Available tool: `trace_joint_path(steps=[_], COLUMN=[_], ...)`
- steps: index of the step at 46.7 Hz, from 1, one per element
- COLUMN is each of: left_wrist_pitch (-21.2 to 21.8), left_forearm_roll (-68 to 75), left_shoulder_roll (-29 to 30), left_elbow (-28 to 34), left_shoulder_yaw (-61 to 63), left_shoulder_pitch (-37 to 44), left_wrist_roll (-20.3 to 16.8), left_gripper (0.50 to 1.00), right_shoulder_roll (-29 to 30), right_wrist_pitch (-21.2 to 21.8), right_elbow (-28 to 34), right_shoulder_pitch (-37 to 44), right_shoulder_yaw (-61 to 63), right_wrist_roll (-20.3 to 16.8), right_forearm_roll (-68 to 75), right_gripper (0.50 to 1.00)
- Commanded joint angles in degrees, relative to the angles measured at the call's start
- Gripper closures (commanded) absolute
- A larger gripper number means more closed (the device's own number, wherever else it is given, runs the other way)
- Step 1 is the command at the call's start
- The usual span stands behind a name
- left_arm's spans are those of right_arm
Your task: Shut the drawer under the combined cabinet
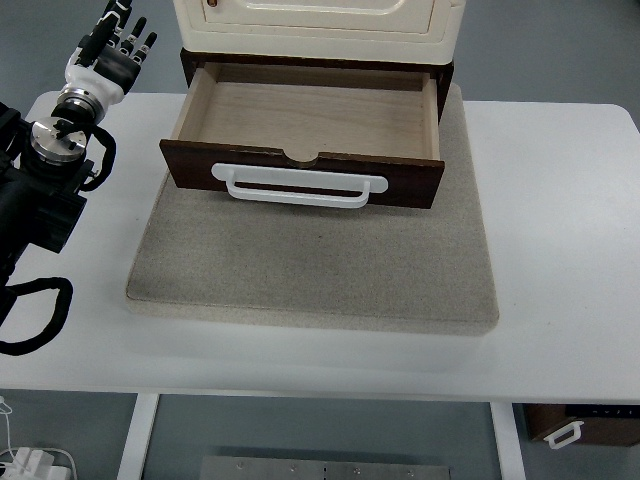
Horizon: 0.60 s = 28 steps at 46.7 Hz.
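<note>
The drawer (pixel 305 125) stands pulled well out from the base of the cream cabinet (pixel 320 25), its open box showing a bare pale-wood floor with nothing lying in it. Its dark brown front panel (pixel 300 178) faces the near edge of the table, with a shallow notch cut in the top edge at the middle, and a long white handle (pixel 298 190) runs across most of that panel. The drawer front sits slightly askew, its left end a little higher in the picture than its right. Cabinet and drawer rest on a grey speckled mat (pixel 310 265), which lies on the white table (pixel 570 250); the mat reaches out well in front of the drawer front. The left hand (pixel 115 48) is up beside the drawer's far left corner, clear of it and touching nothing, held over the table's back edge. Its dark fingers (pixel 125 35) are extended and loosely spread, pointing away toward the cabinet side, with nothing in their grasp. The left arm's metal wrist and black casing trail down along the picture's left edge, to the left of the drawer, with a black cable (pixel 40 320) looping on the table below it. No right arm shows on the drawer's right side.
</note>
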Motion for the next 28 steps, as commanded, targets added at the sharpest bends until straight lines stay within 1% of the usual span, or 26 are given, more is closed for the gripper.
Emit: trace_joint_path(steps=[1, 12, 22, 28], left_wrist_pitch=[0.00, -0.09, -0.62, -2.20], left_forearm_roll=[0.00, -0.53, -0.53, -0.62], left_shoulder_roll=[0.00, 0.08, 1.40, 2.72], left_elbow=[0.06, 0.06, 0.06, -0.03], left_shoulder_yaw=[0.00, -0.09, -0.09, -0.09], left_shoulder_pitch=[0.00, -0.08, -0.26, -0.43], left_wrist_roll=[0.00, 0.00, 0.26, 0.44], left_gripper=[0.500, 0.500, 0.500, 0.500], right_shoulder_roll=[0.00, 0.00, 0.00, 0.00], right_wrist_pitch=[0.00, 0.00, 0.00, 0.00], right_elbow=[-0.01, -0.01, -0.01, -0.01], right_shoulder_pitch=[0.00, 0.00, 0.00, 0.00], right_shoulder_yaw=[0.00, 0.00, 0.00, 0.00], right_wrist_roll=[0.00, 0.00, 0.00, 0.00], right_forearm_roll=[-0.01, -0.01, -0.01, -0.01], right_gripper=[0.548, 0.548, 0.548, 0.548])
